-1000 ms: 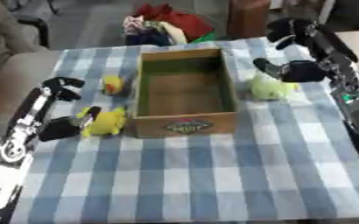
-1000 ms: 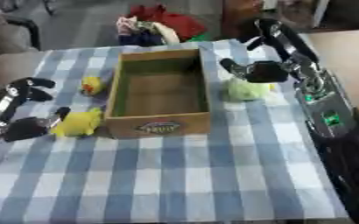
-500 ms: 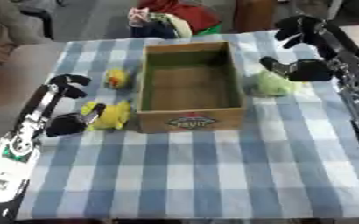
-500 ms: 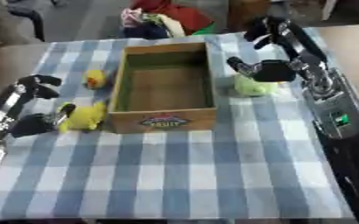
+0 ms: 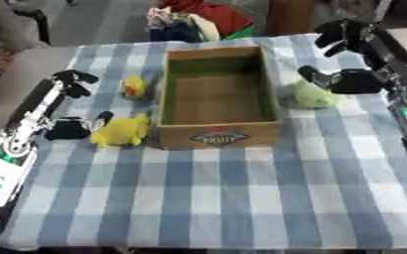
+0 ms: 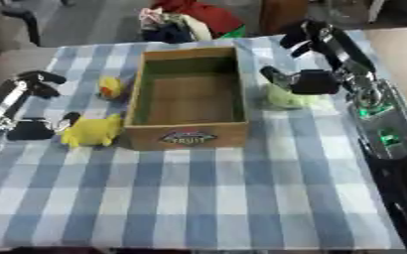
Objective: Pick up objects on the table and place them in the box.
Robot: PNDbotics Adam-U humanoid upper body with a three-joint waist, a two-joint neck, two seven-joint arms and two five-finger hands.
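Note:
An open cardboard box [image 5: 214, 136] with a green inside stands in the middle of the checked table and holds nothing I can see. A yellow plush toy [image 5: 122, 131] lies against its left front corner. A small yellow duck [image 5: 134, 87] sits further back on the left. A pale green toy [image 6: 285, 96] lies to the right of the box. My right hand [image 5: 356, 81] is open over that toy, its thumb at the toy's top and its fingers [image 5: 344, 31] raised. My left hand [image 5: 66, 129] is open just left of the plush toy, its fingers [image 5: 73, 78] pointing away.
A heap of coloured cloth [image 5: 195, 19] lies past the table's far edge. The blue-and-white checked cloth [image 5: 224, 198] reaches to the far edge of the table. My left forearm [image 5: 16, 144] lies along the table's left edge, my right forearm [image 6: 376, 124] along the right.
The whole picture has shifted, so the camera has moved. Both hands keep their places beside the toys, and no toy has moved.

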